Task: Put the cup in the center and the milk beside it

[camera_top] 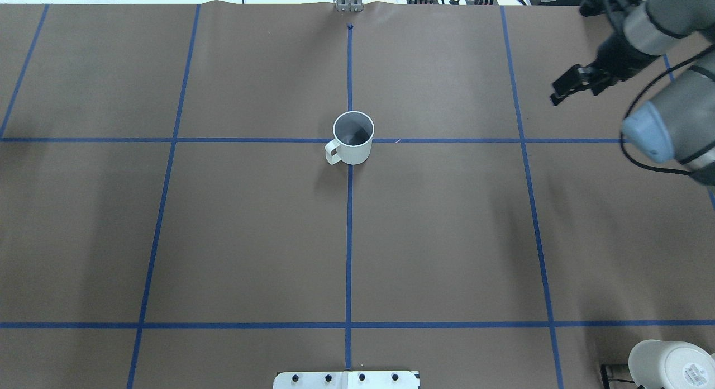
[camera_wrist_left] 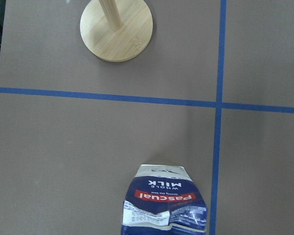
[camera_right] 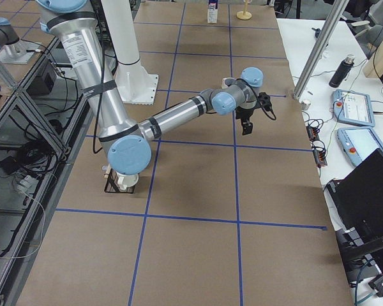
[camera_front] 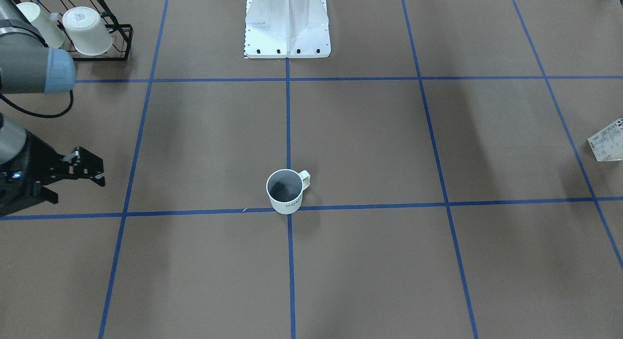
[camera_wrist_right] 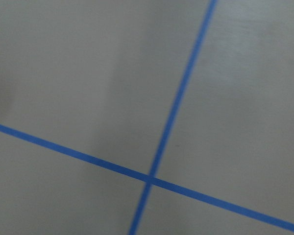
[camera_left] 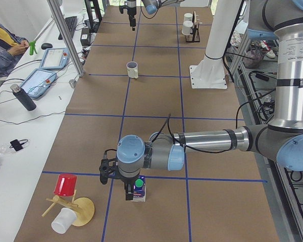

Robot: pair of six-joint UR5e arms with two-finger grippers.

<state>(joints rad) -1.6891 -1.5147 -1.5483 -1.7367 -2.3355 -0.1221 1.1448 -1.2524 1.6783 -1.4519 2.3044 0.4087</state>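
I read the cup [camera_top: 353, 137] upright on the center [camera_front: 291, 217]: white mug, dark grey inside, black lettering on its side, handle turned toward the robot's left. The milk [camera_left: 138, 190] stands well apart at the table's [camera_top: 447, 238] far left end, just beside a crossing of blue tape lines [camera_wrist_left: 218, 105]. It is a dark blue and white carton with a green cap, red band, white "MILK" and a creased top. Left tool [camera_left: 128, 195] hangs just beside the carton; it is open and does not grip it. Right tool [camera_front: 100, 174] hovers well right of the cup, fingers apart, empty.
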